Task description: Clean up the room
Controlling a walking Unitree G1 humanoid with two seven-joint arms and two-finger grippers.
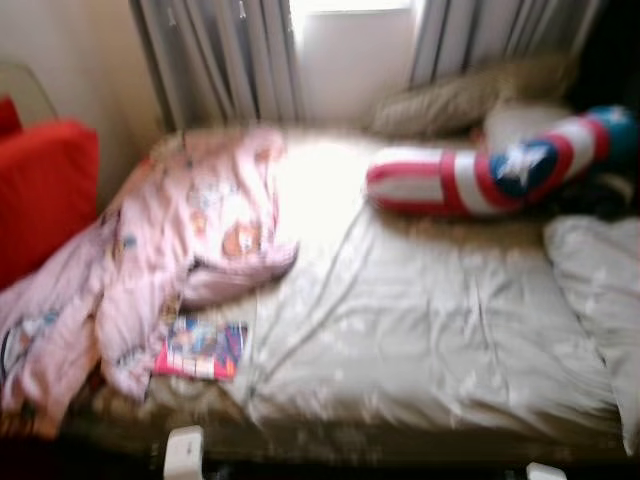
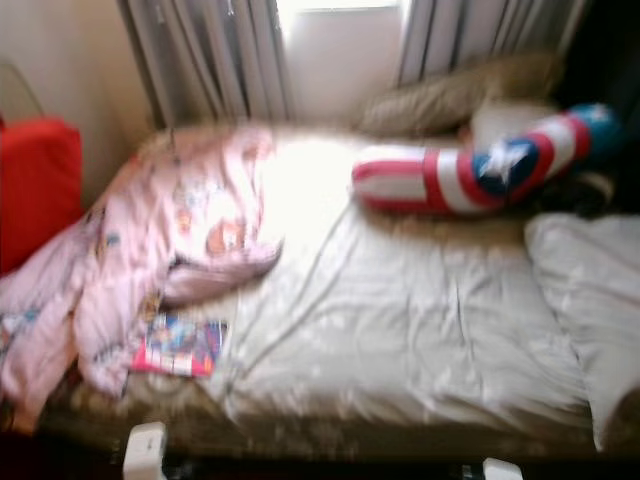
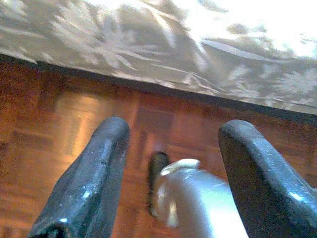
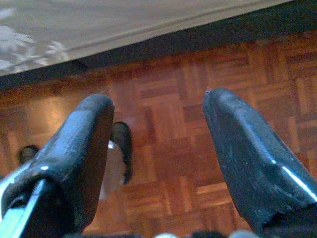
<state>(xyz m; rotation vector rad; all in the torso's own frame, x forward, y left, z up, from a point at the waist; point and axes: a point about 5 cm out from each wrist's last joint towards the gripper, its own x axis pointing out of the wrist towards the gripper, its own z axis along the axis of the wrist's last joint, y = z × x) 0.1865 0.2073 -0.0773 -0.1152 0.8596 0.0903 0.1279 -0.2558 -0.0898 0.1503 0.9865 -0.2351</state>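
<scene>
Seemingly unmade, the beige floral-patterned bed [image 1: 420, 350] fills the head views: a crumpled pink printed blanket [image 1: 190, 250] is heaped at the robot's left and spills over the edge, probably tossed aside, next to a bright picture book [image 1: 200, 348]. A red, white and blue star-marked bolster pillow [image 2: 470, 170] lies near the window. By the left wrist view, the left gripper [image 3: 171, 163] hangs spread and empty over reddish parquet floor [image 3: 59, 124] beside the bed's edge. Likewise the right gripper [image 4: 158, 144] hangs released, holding nothing.

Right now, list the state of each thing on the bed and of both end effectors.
Pink blanket: crumpled, hanging off the bed's left edge.
Book: lying flat, beside the blanket.
Striped pillow: lying on its side.
Curtains: parted.
Left end effector: open above the floor.
Right end effector: open above the floor.
</scene>
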